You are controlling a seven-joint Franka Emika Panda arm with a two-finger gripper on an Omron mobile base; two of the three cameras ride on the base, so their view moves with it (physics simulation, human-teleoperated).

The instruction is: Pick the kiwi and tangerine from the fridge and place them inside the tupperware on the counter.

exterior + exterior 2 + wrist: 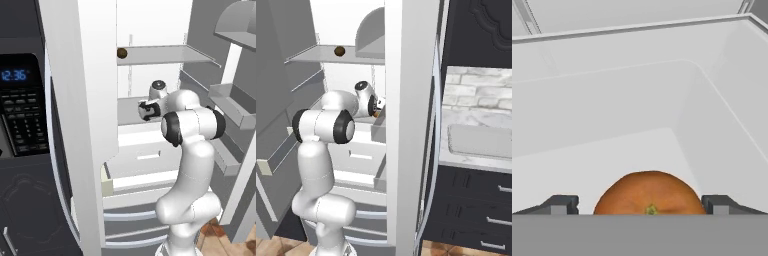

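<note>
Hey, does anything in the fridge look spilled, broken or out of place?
Nothing stands out. The kiwi sits on the upper shelf, the tangerine lies between the open hand's fingers, and the tupperware rests flat on the counter.

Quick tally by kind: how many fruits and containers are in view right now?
Kiwi: 1
Tangerine: 1
Tupperware: 1
Total: 3

Kiwi on upper shelf (tangerine lower)
</note>
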